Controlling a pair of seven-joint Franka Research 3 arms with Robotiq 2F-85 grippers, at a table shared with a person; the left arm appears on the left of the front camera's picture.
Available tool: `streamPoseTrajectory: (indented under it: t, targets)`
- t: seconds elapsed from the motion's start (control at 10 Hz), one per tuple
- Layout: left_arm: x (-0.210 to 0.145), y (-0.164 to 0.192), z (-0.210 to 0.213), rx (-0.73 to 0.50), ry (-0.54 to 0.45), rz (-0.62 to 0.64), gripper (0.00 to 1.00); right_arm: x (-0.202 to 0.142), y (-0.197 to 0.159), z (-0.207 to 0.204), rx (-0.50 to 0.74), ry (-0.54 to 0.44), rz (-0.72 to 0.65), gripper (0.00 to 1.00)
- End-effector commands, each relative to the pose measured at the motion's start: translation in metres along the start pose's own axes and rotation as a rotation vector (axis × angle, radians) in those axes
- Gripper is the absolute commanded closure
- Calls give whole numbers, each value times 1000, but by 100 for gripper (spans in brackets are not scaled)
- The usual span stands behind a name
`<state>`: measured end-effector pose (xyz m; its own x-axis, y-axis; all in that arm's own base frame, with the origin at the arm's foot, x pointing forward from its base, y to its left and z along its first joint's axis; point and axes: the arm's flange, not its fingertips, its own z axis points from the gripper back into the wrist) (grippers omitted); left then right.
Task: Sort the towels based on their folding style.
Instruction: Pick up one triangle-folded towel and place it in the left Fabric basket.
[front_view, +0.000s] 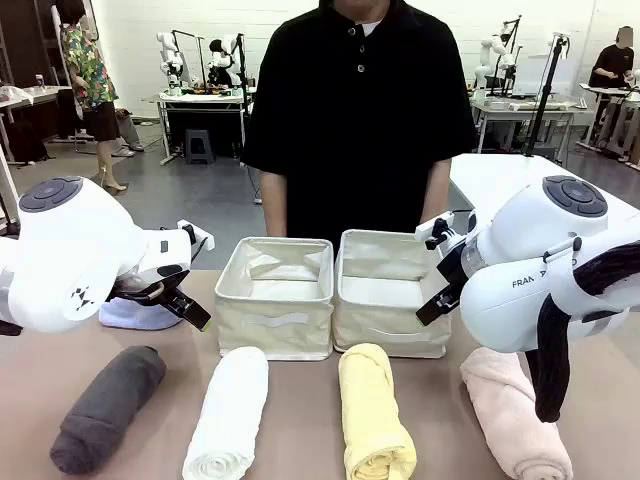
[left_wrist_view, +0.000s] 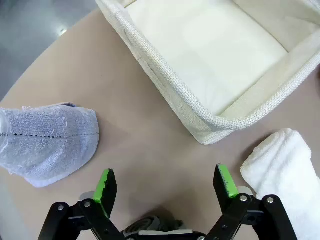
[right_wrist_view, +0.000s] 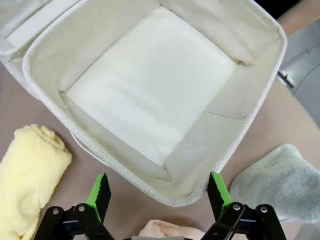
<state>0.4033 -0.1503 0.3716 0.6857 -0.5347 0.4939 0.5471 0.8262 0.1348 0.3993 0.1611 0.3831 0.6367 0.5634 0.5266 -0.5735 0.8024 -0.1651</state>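
Jaws spread wide on both grippers, I see nothing held. Left gripper (left_wrist_view: 165, 182) hovers over bare table between lavender folded towel (left_wrist_view: 47, 142) and white roll (left_wrist_view: 285, 160). Right gripper (right_wrist_view: 159, 187) over bin (right_wrist_view: 225, 110) rim, yellow roll (right_wrist_view: 27, 170) and teal folded towel (right_wrist_view: 280, 180) flanking.

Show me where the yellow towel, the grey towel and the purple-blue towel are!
yellow towel (front_view: 372, 410), front view, on the middle of the roll.
dark grey towel (front_view: 108, 408), front view, on the middle of the roll.
lavender-blue towel (left_wrist_view: 50, 142), left wrist view, on the folded cloth's top face.
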Motion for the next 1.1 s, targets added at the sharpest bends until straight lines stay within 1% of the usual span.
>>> streamPoseTrajectory:
  t: [0.0, 1.0]
  targets:
    - [0, 0, 0, 0, 0, 0, 0, 0, 0, 0, 0, -1, 0, 0]
    - [0, 0, 0, 0, 0, 0, 0, 0, 0, 0, 0, -1, 0, 0]
